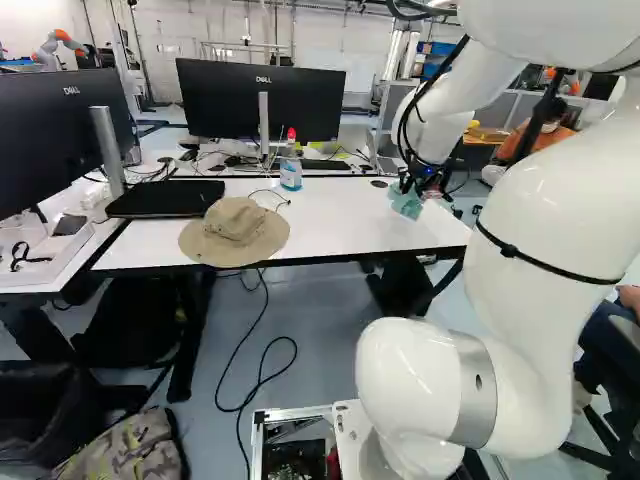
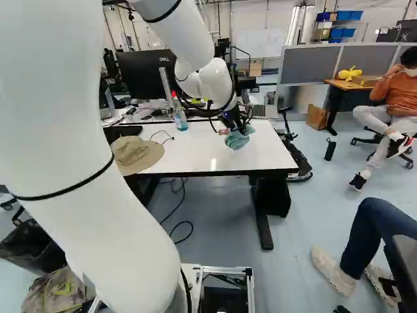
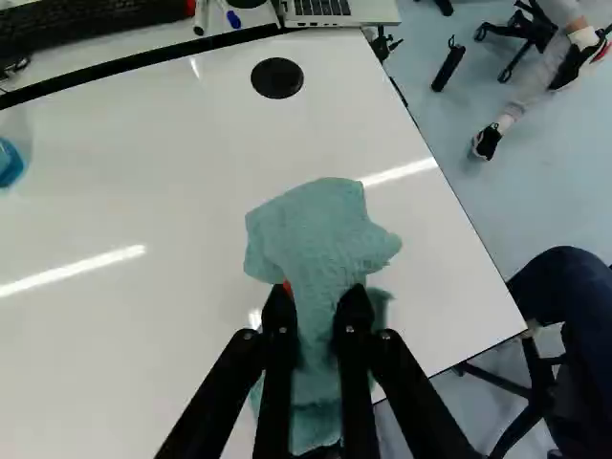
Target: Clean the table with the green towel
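Observation:
In the right base view the gripper [image 2: 233, 124] is low over the right part of the white table [image 2: 202, 151], and the green towel [image 2: 240, 137] hangs from it. In the wrist view both fingers of the gripper [image 3: 317, 304] press on the bunched green towel [image 3: 320, 239] from two sides. Cloth bulges ahead of the fingers and spreads back between them. Whether its underside touches the tabletop, I cannot tell.
A tan hat [image 1: 236, 228] lies at the table's front edge, with a spray bottle [image 1: 291, 165] behind it. Monitors [image 1: 262, 100] and a black laptop [image 1: 165, 198] stand farther left. A seated person's leg is close to the table's right corner.

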You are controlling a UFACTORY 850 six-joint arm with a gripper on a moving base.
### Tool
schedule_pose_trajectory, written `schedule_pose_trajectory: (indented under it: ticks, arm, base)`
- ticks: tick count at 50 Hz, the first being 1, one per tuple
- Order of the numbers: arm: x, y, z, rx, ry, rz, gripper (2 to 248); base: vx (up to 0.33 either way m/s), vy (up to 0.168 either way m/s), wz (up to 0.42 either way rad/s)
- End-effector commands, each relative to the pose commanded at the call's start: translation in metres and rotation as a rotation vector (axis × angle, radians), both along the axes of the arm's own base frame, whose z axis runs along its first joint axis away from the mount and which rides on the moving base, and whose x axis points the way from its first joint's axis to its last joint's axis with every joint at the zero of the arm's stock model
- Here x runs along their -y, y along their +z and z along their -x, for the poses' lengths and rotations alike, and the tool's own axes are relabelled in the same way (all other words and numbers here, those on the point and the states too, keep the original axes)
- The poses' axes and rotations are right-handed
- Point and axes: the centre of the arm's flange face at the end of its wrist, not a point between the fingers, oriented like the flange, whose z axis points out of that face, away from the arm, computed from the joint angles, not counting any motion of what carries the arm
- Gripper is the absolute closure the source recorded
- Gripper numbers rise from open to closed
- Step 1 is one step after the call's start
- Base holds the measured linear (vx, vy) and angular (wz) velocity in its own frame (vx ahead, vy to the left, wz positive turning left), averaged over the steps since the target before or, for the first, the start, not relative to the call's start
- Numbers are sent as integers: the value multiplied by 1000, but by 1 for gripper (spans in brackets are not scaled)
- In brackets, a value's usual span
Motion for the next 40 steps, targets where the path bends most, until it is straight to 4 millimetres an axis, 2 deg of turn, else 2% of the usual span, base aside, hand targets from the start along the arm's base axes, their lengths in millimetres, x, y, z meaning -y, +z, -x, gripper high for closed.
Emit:
schedule_pose_trajectory:
  ticks: [40]
  arm:
    - [71, 0, -3, 6, -121, 3, 200]
  base:
    - [0, 0, 0]
